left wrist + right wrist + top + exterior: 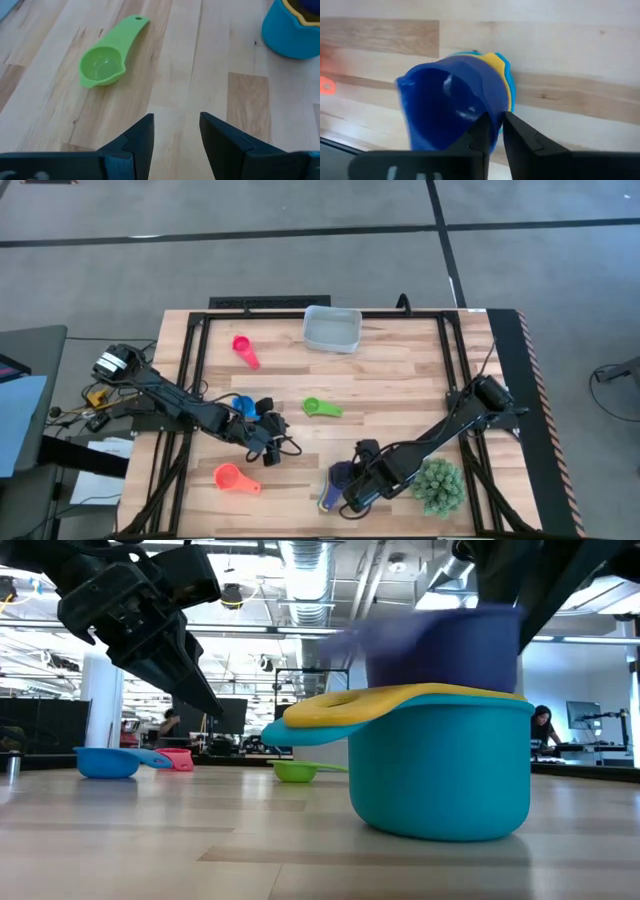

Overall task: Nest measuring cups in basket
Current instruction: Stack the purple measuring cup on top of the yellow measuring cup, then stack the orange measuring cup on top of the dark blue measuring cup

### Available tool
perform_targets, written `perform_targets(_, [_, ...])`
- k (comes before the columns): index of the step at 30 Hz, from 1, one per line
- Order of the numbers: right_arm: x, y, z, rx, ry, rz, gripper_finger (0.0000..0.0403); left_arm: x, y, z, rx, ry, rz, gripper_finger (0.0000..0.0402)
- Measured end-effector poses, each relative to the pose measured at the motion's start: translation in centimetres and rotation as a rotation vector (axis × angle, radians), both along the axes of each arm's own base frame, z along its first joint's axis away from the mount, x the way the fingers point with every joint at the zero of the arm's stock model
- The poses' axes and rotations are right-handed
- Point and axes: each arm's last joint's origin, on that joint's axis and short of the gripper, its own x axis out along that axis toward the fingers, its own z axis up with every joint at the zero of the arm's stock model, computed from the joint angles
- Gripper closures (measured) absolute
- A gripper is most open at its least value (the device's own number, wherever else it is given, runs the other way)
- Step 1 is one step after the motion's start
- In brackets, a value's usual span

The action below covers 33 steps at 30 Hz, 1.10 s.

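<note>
A teal cup [440, 775] stands on its base near the table's near edge, with a yellow cup [400, 700] nested in it. My right gripper [347, 492] is shut on a purple cup [445, 645] right above that stack. My left gripper [176, 120] is open and hovers over bare wood beside the blue cup [243, 404], with the green cup [102, 67] ahead of it. The pink cup [243, 348] and the orange-red cup [232, 477] lie on the table. The basket [333, 328] stands at the far edge. My right gripper [496, 120] pinches the purple cup's side wall at its rim [495, 112], one finger inside the bowl and one outside. The cup is tilted, its mouth facing the wrist camera. Its lower end is at the yellow cup's [497, 65] rim; whether it rests there I cannot tell.
A spiky green plant [440, 485] sits just right of the right gripper near the near edge. A black frame [190, 370] borders the wooden table top. Open wood lies between the green cup [320, 408] and the basket.
</note>
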Motion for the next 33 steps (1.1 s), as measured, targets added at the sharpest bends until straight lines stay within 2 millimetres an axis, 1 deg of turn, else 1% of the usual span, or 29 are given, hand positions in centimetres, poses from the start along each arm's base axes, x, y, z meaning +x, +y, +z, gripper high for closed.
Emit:
perform_targets(3, [0.0, -0.1, 0.0, -0.010, 0.000, -0.002, 0.0301, -0.1, -0.1, 0.0, 0.002, 0.003, -0.004, 0.0253])
perform_targets(10, [-0.2, -0.1, 0.0, -0.018, 0.025, 0.020, 0.0224, -0.5, 0.1, -0.3, 0.038, 0.048, 0.020, 0.0253])
perform_targets(12, [-0.5, -0.4, 0.3, -0.048, 0.026, 0.038, 0.0206, -0.8, 0.4, 0.0, 0.058, 0.055, 0.036, 0.0253])
perform_targets(15, [-1.3, -1.2, 1.8, -0.121, 0.024, 0.086, 0.0186, -1.6, 1.2, 1.2, 0.093, 0.051, 0.077, 0.0253])
perform_targets(17, [-1.7, -2.1, 2.7, -0.173, 0.042, 0.137, 0.0178, -2.1, 2.3, 2.3, 0.095, 0.042, 0.108, 0.0253])
perform_targets(20, [-1.9, -3.8, 3.3, -0.263, 0.093, 0.193, 0.0175, -2.6, 4.2, 3.7, 0.081, 0.012, 0.177, 0.0253])
perform_targets(22, [-1.4, -5.1, 3.3, -0.302, 0.130, 0.254, 0.0178, -3.0, 5.3, 4.2, 0.064, -0.004, 0.228, 0.0253])
perform_targets(24, [-0.7, -6.2, 3.3, -0.323, 0.149, 0.324, 0.0183, -3.5, 6.2, 4.2, 0.037, -0.010, 0.281, 0.0253])
perform_targets(26, [0.1, -7.5, 3.1, -0.340, 0.150, 0.389, 0.0188, -4.0, 6.5, 4.1, 0.021, -0.002, 0.315, 0.0253])
perform_targets(29, [1.2, -9.7, 2.1, -0.370, 0.149, 0.466, 0.0196, -5.0, 6.6, 4.1, -0.019, 0.020, 0.354, 0.0253])
perform_targets(33, [2.0, -12.9, 2.2, -0.409, 0.143, 0.520, 0.0205, -6.9, 6.1, 4.1, -0.074, 0.045, 0.456, 0.0253])
